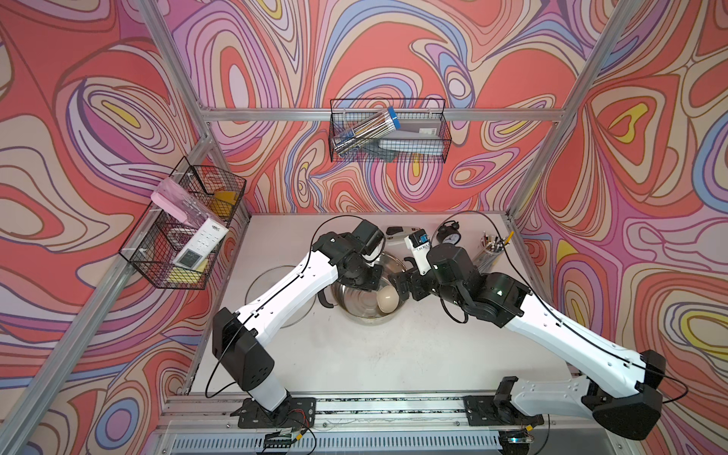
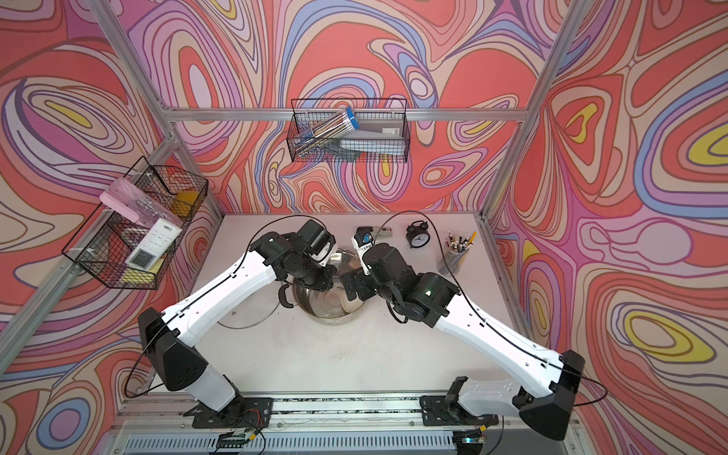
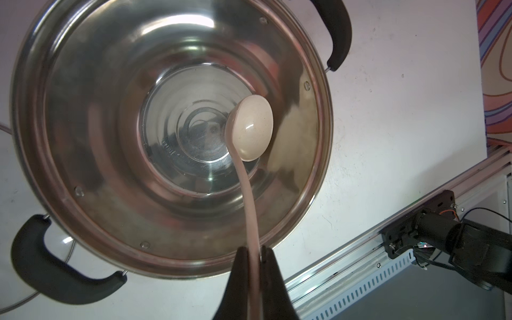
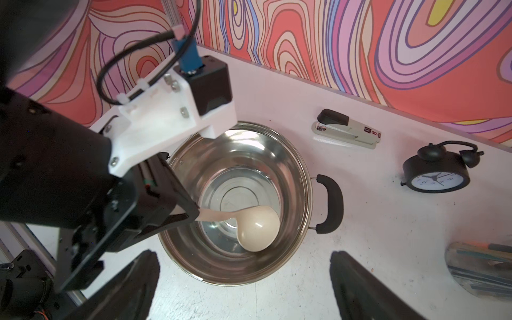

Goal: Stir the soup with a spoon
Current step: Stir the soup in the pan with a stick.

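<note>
On the white table (image 1: 354, 354), in both top views, 2 robot arms meet over a steel pot (image 1: 360, 311). In a top view the cream spoon (image 1: 387, 300) has its bowl inside the pot, on the side toward the right arm. A glass lid (image 1: 258, 289) lies beside the pot, partly under the left arm.

In the left wrist view, the left claw (image 3: 253, 249) is clamped on the spoon's slim handle.

In the right wrist view, the right claw (image 4: 242, 253) hovers by the pot's rim, jaws wide apart, holding nothing. A stapler (image 4: 346, 130) and a black alarm clock (image 4: 437, 174) sit on the table beyond the pot.
</note>
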Available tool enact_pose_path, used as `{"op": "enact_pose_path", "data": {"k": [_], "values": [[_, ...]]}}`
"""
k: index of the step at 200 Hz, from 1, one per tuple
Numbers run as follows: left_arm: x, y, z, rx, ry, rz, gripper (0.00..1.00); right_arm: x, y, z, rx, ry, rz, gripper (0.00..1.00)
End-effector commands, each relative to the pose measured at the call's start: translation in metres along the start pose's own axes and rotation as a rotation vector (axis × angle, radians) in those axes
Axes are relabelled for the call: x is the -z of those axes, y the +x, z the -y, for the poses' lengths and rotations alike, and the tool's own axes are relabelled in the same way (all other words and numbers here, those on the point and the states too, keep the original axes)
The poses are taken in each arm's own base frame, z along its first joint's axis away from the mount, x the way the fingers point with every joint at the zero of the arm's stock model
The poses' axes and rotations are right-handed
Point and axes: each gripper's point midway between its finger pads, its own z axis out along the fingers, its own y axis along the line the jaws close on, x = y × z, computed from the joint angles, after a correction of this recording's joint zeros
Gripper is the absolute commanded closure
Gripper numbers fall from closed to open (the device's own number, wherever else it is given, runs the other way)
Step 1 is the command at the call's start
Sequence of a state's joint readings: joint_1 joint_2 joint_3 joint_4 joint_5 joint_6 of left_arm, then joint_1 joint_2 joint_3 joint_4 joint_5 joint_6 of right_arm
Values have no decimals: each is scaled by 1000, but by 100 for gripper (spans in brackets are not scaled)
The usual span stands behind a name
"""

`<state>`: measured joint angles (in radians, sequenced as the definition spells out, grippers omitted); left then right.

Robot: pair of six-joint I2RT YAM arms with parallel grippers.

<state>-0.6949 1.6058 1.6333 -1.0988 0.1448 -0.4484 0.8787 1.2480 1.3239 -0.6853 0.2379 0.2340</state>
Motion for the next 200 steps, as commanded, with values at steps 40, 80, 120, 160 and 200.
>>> {"op": "enact_pose_path", "data": {"k": [40,80,120,160,200], "values": [[31,34,-41,38,-185,-29,100,-4,-2,-9,-14,-38,12,2],[35,20,-68,85,-284,-3,100,0,-1,-6,-7,-27,13,2],[36,-15,-75,102,-333,92,100,11,0,1,-8,-10,21,2],[17,-46,-66,122,-305,145,100,24,-2,8,-6,13,33,2],[0,-66,-27,107,-126,164,100,33,2,14,-13,28,32,2]]}}
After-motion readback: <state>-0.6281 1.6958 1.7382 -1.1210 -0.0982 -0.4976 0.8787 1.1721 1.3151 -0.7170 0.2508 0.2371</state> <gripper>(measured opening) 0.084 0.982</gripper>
